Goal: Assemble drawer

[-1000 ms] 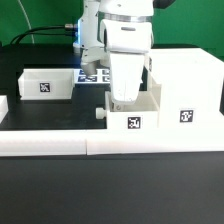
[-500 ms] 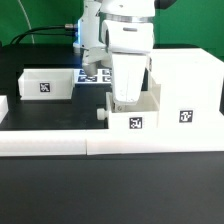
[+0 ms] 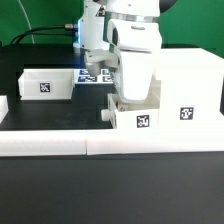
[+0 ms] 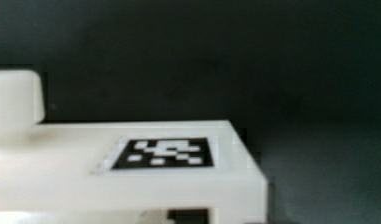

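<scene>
A small open-topped white tray [image 3: 140, 119] with a tag on its front and a knob [image 3: 104, 113] sits slightly askew right against the large white housing [image 3: 188, 85] at the exterior view's right. My gripper [image 3: 131, 99] reaches down into the tray from above, its fingertips hidden behind the tray's wall, shut on that wall. The wrist view shows a tagged white face of the tray [image 4: 166, 153] close up. A second small tray [image 3: 47, 83] stands apart at the exterior view's left.
The long low white border rail [image 3: 60, 145] runs along the front of the black table. The marker board [image 3: 94, 75] lies behind the arm. A white block edge [image 3: 3, 106] shows at the far left.
My gripper has moved toward the exterior view's right, and the small tray has shifted with it against the housing and turned slightly.
</scene>
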`<state>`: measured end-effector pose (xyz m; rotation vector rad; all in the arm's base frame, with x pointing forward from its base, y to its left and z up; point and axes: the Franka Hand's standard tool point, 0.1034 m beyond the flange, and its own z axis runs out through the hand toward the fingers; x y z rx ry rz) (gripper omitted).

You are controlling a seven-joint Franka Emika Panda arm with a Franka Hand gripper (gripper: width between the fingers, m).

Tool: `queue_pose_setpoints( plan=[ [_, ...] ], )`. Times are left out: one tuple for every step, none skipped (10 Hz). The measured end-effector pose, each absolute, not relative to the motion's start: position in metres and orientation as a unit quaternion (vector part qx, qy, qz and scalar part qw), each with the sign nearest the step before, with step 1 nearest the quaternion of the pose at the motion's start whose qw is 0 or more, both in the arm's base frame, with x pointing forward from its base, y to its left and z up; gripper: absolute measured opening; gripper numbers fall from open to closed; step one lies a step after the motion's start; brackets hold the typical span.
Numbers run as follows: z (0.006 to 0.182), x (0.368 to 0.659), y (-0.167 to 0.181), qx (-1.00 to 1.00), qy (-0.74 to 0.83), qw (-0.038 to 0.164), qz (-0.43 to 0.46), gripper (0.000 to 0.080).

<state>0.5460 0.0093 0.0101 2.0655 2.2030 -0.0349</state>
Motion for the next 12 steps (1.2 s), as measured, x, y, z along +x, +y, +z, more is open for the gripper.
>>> queue_pose_setpoints(
  plan=[
    [0.01,0.546,0.009,0.683,0.728,0.061,-0.012,0.0044],
    [0.01,0.546,0.011,0.686,0.725,0.061,-0.01,0.0044],
    [0.01,0.546,0.011,0.705,0.707,0.062,-0.009,0.0044],
    [0.01,0.546,0.011,0.723,0.688,0.062,-0.009,0.0044],
    [0.01,0.545,0.01,0.729,0.681,0.06,-0.013,0.0044],
    [0.01,0.544,0.01,0.73,0.681,0.058,-0.015,0.0044],
    [0.009,0.544,0.009,0.729,0.682,0.058,-0.015,0.0044],
    [0.009,0.544,0.009,0.729,0.682,0.058,-0.015,0.0144],
    [0.01,0.544,0.008,0.729,0.681,0.059,-0.015,0.0312],
    [0.012,0.545,0.008,0.729,0.682,0.059,-0.015,0.0312],
    [0.016,0.545,0.007,0.729,0.682,0.059,-0.018,0.0461],
    [0.021,0.545,0.006,0.73,0.681,0.058,-0.022,0.0584]
  ],
)
